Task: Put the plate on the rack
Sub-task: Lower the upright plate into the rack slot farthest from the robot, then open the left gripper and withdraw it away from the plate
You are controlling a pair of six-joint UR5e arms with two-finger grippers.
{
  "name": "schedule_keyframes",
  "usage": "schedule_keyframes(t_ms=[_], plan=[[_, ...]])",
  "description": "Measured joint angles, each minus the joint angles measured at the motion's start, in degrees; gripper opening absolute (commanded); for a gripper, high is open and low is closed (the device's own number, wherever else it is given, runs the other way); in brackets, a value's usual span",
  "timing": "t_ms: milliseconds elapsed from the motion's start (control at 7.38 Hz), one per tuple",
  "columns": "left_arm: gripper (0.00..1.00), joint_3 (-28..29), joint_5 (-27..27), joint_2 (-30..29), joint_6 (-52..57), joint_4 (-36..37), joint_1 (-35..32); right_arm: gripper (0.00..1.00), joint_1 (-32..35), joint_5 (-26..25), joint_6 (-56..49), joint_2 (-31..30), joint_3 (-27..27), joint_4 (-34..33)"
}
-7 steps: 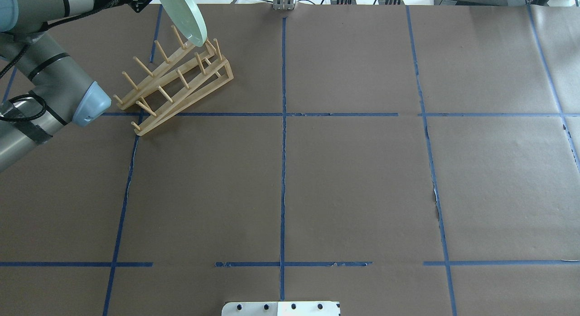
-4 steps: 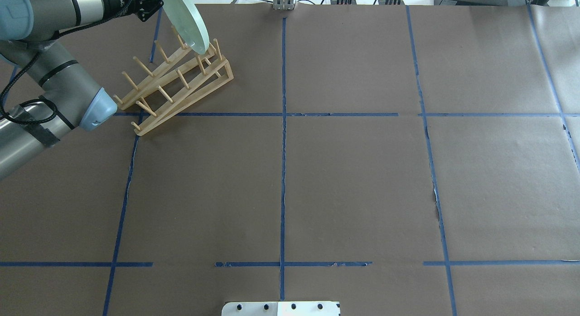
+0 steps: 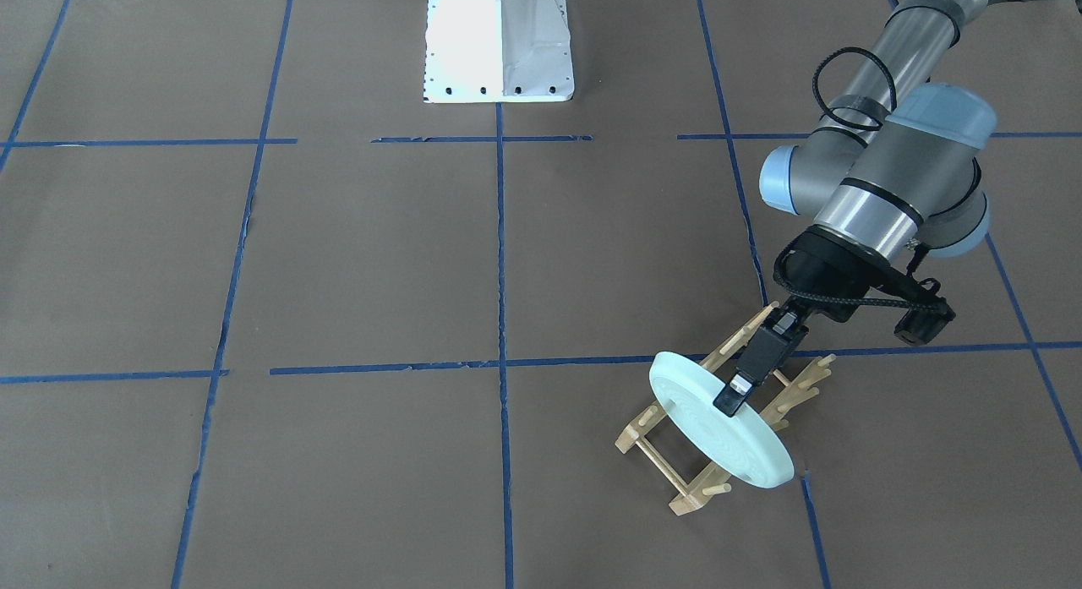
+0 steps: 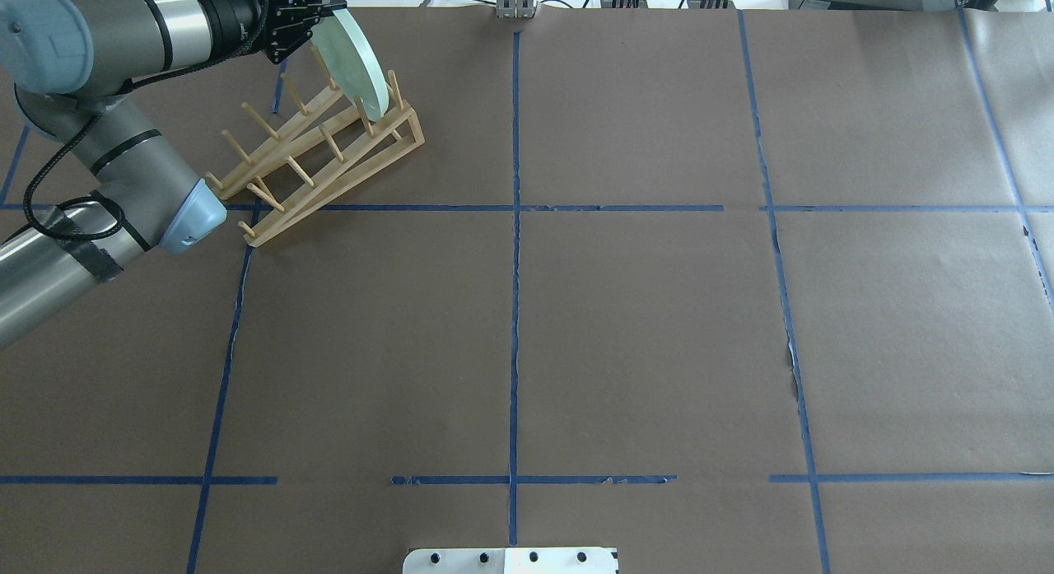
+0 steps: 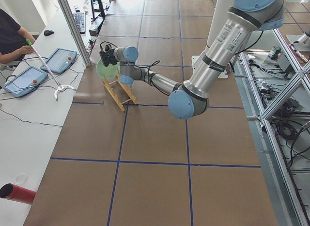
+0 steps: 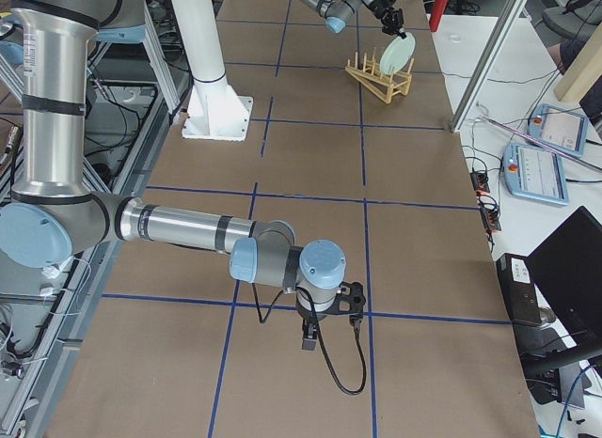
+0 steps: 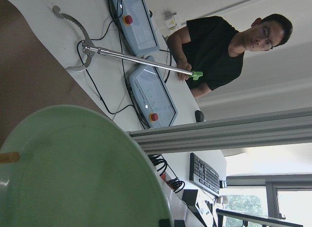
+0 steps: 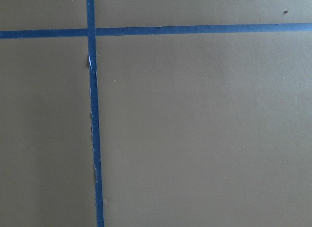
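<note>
The pale mint-green plate (image 4: pixel 356 62) stands on edge, tilted, at the far end of the light-wood rack (image 4: pixel 325 158). Its lower edge is down among the end pegs; I cannot tell whether it rests on the rails. My left gripper (image 4: pixel 323 10) is shut on the plate's upper rim. In the front-facing view one finger (image 3: pixel 734 395) lies across the plate's face (image 3: pixel 710 437) above the rack (image 3: pixel 689 488). The plate fills the lower left of the left wrist view (image 7: pixel 73 173). My right gripper (image 6: pixel 310 336) shows only in the exterior right view, low over bare paper; it is empty, but I cannot tell whether it is open or closed.
The white robot base (image 3: pixel 499 48) stands at the table's near side. A metal post (image 4: pixel 515 2) and cables lie past the far edge behind the rack. An operator (image 7: pixel 219 47) with a reach tool and tablets (image 5: pixel 24 78) sits beyond that edge.
The left arm has swung forward and lowered the plate, turning it more upright, from just above the rack's far pegs down in among them. The rack has not moved.
</note>
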Motion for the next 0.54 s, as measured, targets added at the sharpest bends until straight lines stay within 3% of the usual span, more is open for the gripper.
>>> schedule_keyframes(t_ms=[135,542], plan=[[0.99,0.11,0.02,0.0,0.92,0.02,0.07,1.0,0.0,0.0,0.0,0.0,0.0,0.0],[1.0,-0.57,-0.31,-0.28,2.11,1.12,-0.05,1.0,0.0,0.0,0.0,0.0,-0.01,0.0]])
